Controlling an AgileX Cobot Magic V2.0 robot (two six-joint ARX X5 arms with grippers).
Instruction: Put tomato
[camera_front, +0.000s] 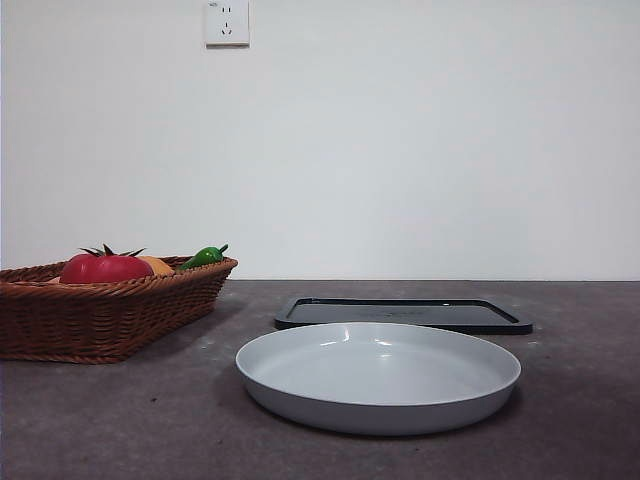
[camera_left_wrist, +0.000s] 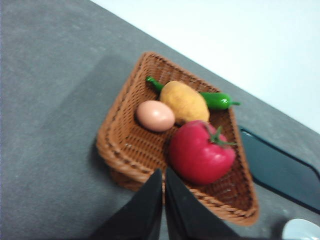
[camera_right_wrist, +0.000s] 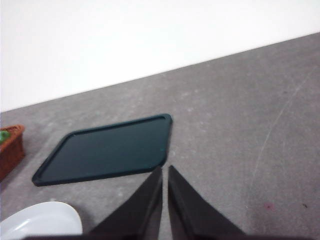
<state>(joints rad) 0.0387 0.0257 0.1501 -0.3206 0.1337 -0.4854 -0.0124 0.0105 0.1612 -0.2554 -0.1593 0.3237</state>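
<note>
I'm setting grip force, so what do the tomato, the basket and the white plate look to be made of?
The tomato looks like glossy moulded plastic: an even red shine and a stiff green calyx, though a real one cannot be ruled out. The basket is woven brown wicker or rattan; its strands show plainly. The white plate seems glazed ceramic or melamine, smooth with soft highlights.

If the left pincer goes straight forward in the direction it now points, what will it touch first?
Probably the near rim of the wicker basket, which lies just past the shut left pincer. Beyond the rim, the tomato sits slightly to one side. Depth is unclear from the wrist view, so the pincer might pass above the rim.
</note>
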